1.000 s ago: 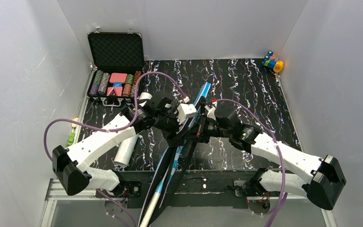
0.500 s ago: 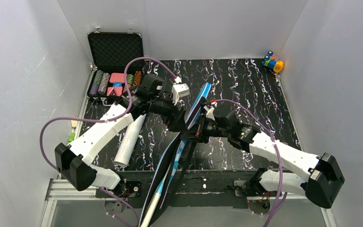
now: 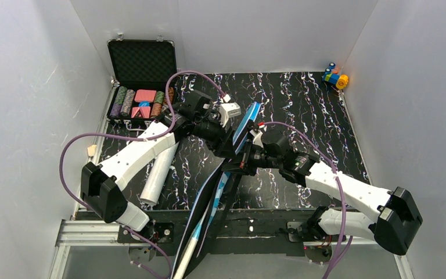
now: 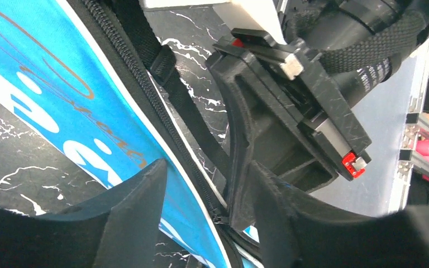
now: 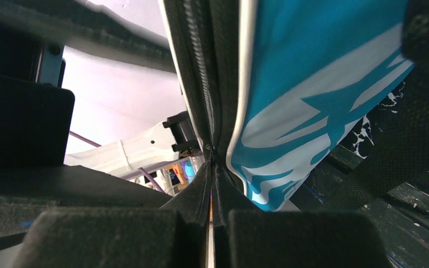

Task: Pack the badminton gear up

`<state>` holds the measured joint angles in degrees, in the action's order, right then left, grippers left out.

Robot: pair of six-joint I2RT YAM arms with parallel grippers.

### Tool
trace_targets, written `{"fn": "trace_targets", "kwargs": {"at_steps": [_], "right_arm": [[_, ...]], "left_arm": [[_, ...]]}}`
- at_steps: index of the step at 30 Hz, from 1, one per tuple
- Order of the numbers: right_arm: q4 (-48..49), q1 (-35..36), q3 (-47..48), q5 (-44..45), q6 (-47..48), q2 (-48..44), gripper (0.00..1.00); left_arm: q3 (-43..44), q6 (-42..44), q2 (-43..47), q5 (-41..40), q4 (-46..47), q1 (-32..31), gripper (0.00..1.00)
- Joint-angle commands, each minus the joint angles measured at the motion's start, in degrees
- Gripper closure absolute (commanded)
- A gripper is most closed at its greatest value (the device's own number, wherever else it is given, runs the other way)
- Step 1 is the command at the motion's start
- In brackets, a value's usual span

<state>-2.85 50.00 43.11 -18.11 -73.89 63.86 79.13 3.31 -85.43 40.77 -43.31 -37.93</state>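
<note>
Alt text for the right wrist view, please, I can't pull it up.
The right tool is shut on the black zippered edge of the blue bag, seen close up. The bag's blue panel with white lettering fills the upper right.

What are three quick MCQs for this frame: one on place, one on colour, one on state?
1. Where does the white tube lie?
A. On the table, left side, beside the left arm
B. Inside the chip case
C. By the toy blocks

2. What colour is the bag on its printed panel?
A. Red
B. Blue
C. Yellow

3. What state is the right gripper in?
A. Open above the table
B. Shut on the tube
C. Shut on the bag's black zipper edge

Key: 1 A, the top view shows it lying along the left arm. 2 B, the panel is blue in every view. 3 C, the right wrist view shows it pinched on that edge.
</note>
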Motion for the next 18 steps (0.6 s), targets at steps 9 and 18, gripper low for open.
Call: {"fn": "trace_targets", "kwargs": {"at_steps": [9, 18], "right_arm": [[2.3, 0.3, 5.5, 0.7, 1.3, -0.2, 0.99], [2.1, 0.3, 5.5, 0.5, 0.8, -1.6, 0.99]], "left_arm": [[4.3, 1.0, -0.9, -5.2, 0.1, -1.2, 0.97], [9.2, -1.9, -2.7, -11.4, 1.7, -1.1, 1.00]]}}
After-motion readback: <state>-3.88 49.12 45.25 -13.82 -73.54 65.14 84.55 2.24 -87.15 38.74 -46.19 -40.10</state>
